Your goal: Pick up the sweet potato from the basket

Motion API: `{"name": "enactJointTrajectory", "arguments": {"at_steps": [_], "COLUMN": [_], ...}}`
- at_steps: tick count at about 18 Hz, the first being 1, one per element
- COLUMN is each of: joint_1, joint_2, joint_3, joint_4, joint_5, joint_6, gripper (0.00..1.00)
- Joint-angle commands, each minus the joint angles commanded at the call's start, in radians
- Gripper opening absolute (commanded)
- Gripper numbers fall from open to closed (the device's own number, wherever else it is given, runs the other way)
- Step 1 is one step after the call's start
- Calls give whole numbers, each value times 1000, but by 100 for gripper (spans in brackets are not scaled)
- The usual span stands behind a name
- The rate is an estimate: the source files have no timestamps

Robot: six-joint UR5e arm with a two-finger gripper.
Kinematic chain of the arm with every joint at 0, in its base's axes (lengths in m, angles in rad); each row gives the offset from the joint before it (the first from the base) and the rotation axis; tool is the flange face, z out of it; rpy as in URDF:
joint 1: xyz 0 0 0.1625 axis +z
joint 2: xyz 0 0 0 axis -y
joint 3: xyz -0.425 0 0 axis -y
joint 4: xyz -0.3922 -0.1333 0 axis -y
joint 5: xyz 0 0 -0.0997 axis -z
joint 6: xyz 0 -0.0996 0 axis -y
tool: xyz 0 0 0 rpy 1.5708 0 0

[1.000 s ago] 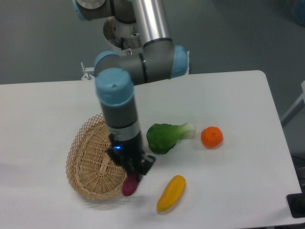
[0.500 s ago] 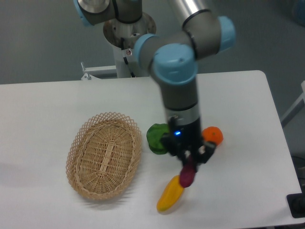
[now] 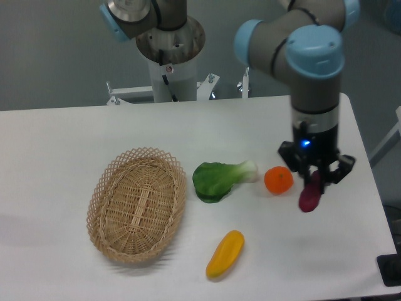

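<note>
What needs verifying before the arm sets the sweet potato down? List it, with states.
1. Grip: gripper shut on the sweet potato, which hangs below the fingers: ok.
2. Sweet potato out of the basket: ok.
3. Basket holds nothing else: ok.
4. Clearance from the orange, just beside the sweet potato: cannot tell.
5. Bare table below and in front of the gripper: ok.
6. Height above the table: cannot tell.

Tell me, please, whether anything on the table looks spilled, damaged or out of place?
Nothing stands out. The woven wicker basket sits upright and empty, and the hand holds the small magenta-purple sweet potato at the table's right side.
</note>
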State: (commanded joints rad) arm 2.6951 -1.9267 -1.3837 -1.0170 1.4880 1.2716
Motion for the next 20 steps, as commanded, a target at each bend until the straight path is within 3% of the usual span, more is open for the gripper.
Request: {"name": "enactJointTrajectory", "arguments": {"at_steps": [20], "joint_1": [11], "joint_2": [-8], "joint_3": [3], "joint_4": [-12], "joint_5": [-2], "joint_6": [25], "gripper": [19]}}
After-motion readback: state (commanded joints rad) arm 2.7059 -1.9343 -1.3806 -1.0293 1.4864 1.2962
